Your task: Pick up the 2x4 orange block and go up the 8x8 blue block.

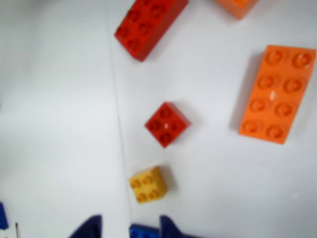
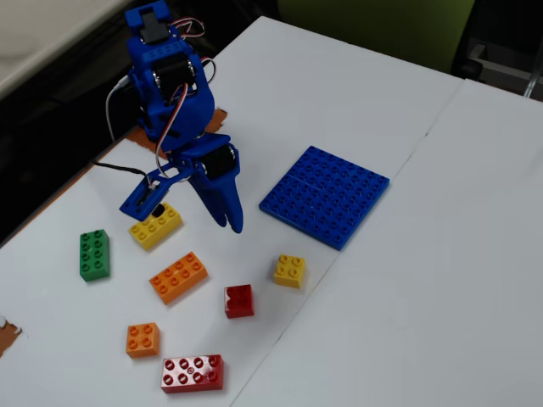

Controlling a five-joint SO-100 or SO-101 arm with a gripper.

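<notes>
Claw hangs empty above, apart from 2x4 orange block.

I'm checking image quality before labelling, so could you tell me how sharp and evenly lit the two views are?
Wrist view: soft all over, stud edges on the orange 2x4 smeared, small glare spots on its studs. Fixed view: sharp enough to count studs on the blue plate, even light, faint shadows.

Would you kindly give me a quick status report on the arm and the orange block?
Gripper open, empty, hovering above table. 2x4 orange block untouched on table, apart from blue baseplate. Small red brick and small yellow brick lie nearby; nothing on the block.
</notes>
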